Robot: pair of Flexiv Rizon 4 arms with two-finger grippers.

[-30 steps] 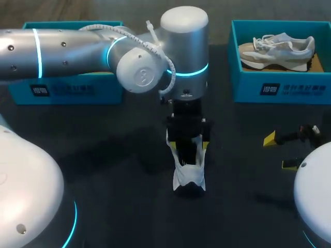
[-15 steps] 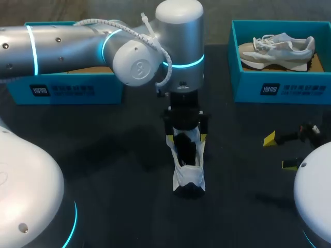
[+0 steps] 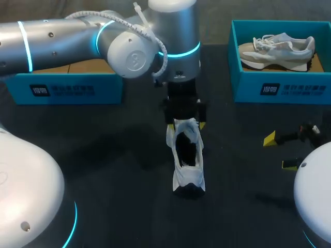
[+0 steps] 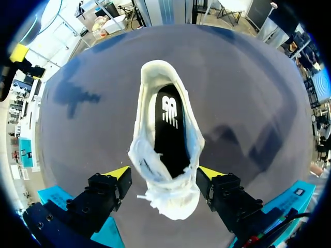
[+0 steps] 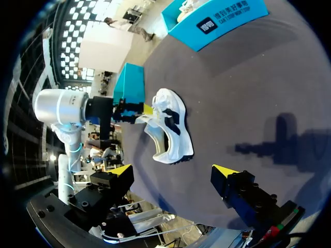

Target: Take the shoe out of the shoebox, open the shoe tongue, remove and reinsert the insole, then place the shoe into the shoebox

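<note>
A white sneaker (image 3: 187, 157) stands on the dark table, heel toward me, with its black insole (image 4: 169, 129) showing in the mouth. My left gripper (image 3: 184, 120) hangs over its laced front. In the left wrist view the yellow-tipped fingers (image 4: 118, 173) flank the laces and tongue (image 4: 168, 194) closely, and no clamping shows; this gripper (image 4: 164, 173) is open. My right gripper (image 3: 279, 152) sits open near the table's right side with nothing in it. In the right wrist view that gripper (image 5: 173, 170) faces the sneaker (image 5: 170, 134) from a distance.
A teal shoebox (image 3: 77, 89) stands at the back left under my left arm. A second teal shoebox (image 3: 289, 90) at the back right holds another pale sneaker (image 3: 279, 47).
My left arm has drawn back toward the far side. Its gripper, earlier down over the sneaker's mouth, now stands at the laced front, uncovering the insole. The sneaker and right arm stayed put.
</note>
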